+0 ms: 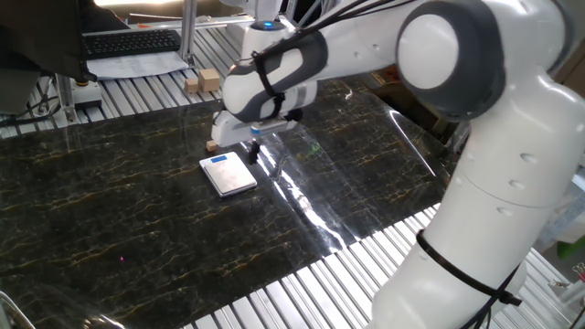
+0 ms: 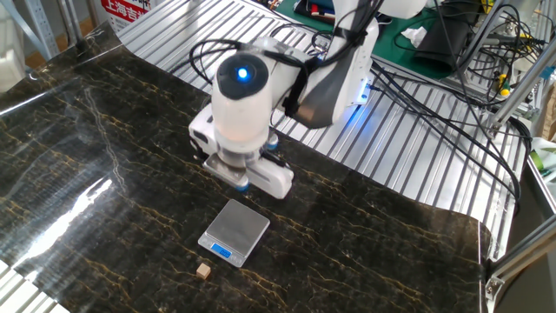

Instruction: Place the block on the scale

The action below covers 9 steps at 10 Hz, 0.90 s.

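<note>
The scale (image 1: 228, 174) lies flat on the dark marble-patterned table, its blue strip on the far-left edge. It also shows in the other fixed view (image 2: 234, 231). The block (image 2: 203, 271) is a tiny tan cube on the table just beyond the scale's blue-strip corner. In the first fixed view the block (image 1: 211, 145) peeks out beside the arm. My gripper (image 1: 255, 152) hangs above the table at the scale's far-right side, apart from the block and the scale. Its fingers (image 2: 241, 183) look pressed together and hold nothing.
Two larger pale wooden blocks (image 1: 202, 82) sit on the metal slats behind the table. A keyboard (image 1: 128, 42) lies at the back left. Cables (image 2: 434, 96) run over the slats by the arm's base.
</note>
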### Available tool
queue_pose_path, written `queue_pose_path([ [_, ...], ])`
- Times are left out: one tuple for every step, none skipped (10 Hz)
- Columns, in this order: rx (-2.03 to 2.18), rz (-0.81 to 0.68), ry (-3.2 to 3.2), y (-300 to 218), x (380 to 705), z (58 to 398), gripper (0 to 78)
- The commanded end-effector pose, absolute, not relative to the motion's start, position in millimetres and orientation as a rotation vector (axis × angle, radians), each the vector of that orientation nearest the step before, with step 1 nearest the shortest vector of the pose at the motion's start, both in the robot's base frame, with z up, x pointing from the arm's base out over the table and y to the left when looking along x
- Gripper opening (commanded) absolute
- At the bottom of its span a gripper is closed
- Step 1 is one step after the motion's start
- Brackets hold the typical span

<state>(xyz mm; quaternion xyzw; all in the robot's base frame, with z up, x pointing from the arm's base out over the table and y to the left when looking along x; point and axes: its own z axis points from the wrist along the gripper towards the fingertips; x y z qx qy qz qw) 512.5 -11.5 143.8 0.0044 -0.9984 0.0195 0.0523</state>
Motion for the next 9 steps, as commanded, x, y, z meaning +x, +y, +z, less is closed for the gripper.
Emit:
queue_pose_path([
  [-0.003,0.066,-3.035,11,541,132,0.0],
  [-0.003,0.068,-3.034,14,546,129,0.0],
  [0.0,0.071,-3.033,19,556,123,0.0],
  [-0.002,0.071,-3.033,19,558,122,0.0],
  [0.006,0.069,-3.033,23,572,113,0.0],
  [0.013,0.067,-3.033,25,581,105,0.0],
  [0.013,0.067,-3.033,25,585,103,0.0],
  [0.027,0.065,-3.036,22,598,92,0.0],
  [0.047,0.056,-3.038,19,607,84,0.0],
])
